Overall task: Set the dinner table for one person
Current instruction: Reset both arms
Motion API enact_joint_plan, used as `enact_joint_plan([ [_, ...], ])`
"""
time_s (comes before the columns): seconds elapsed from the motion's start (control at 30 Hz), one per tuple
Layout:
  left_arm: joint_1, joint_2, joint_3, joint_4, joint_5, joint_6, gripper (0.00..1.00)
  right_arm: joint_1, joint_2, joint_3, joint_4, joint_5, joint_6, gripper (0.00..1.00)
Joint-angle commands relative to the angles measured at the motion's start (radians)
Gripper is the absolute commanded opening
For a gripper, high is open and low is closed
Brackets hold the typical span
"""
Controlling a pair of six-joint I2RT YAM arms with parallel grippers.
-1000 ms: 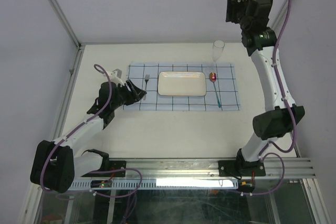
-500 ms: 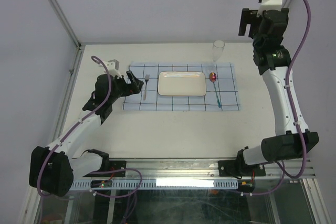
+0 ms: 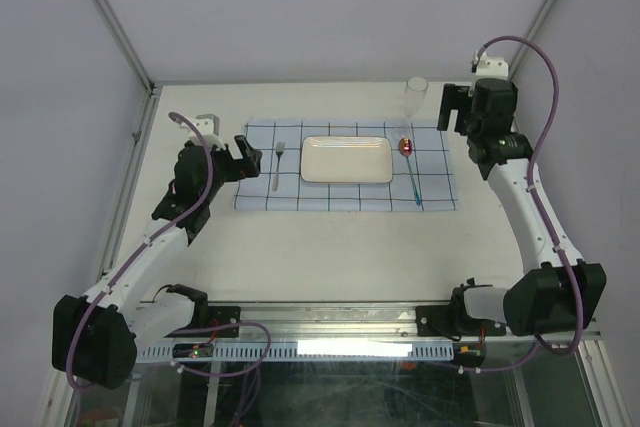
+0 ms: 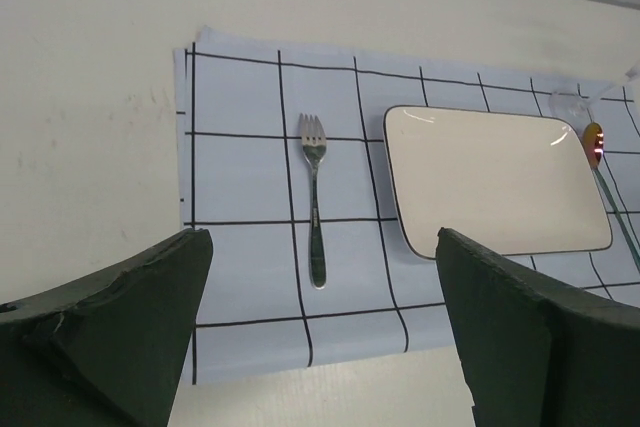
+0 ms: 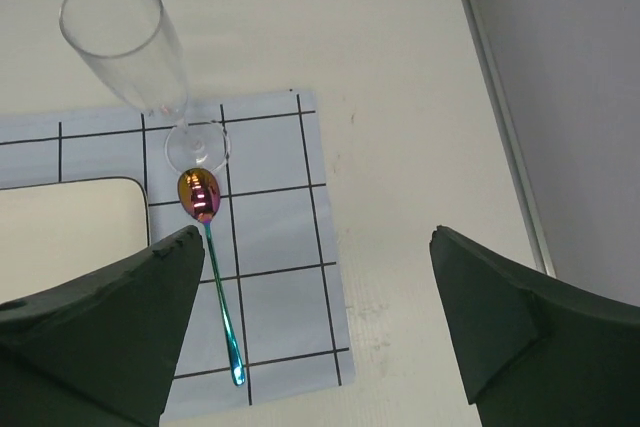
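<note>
On the cream-white dinner table point(image 3: 330, 247) lies a pale-blue grid cloth point(image 3: 440, 192) bearing a white rectangular plate point(image 3: 347, 159). A fork point(image 3: 279, 165) lies left of the plate, and an iridescent spoon point(image 3: 411, 172) lies right of it. A clear glass point(image 3: 416, 97) stands at the cloth's far right corner. My left gripper point(image 3: 250, 157) hovers open just left of the fork point(image 4: 314, 187), holding nothing. My right gripper point(image 3: 452, 109) is open and empty, right of the glass point(image 5: 130, 42) and above the spoon point(image 5: 215, 267).
Aluminium rails edge the table on the left point(image 3: 135, 167) and right point(image 5: 500, 117), with grey walls behind. The front rail point(image 3: 400, 322) carries both arm bases. Bare tabletop point(image 4: 90, 97) lies left of the cloth point(image 4: 235, 177).
My left gripper drew back left from the fork and its jaws opened wide. My right arm came down from high above the back wall to beside the glass, jaws opening.
</note>
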Motion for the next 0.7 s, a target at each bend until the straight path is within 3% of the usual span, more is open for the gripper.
enact_joint_plan([
  [0.0, -0.006, -0.067, -0.038, 0.121, -0.062, 0.111, 0.99, -0.004, -0.088, -0.06, 0.084, -0.036, 0.05, 0.99],
  [0.5, -0.006, -0.012, -0.105, 0.157, -0.24, 0.181, 0.99, -0.008, -0.088, -0.294, 0.178, -0.085, 0.144, 0.99],
  [0.67, -0.005, -0.002, -0.117, 0.173, -0.238, 0.183, 0.99, -0.008, -0.109, -0.352, 0.223, -0.068, 0.152, 0.99],
])
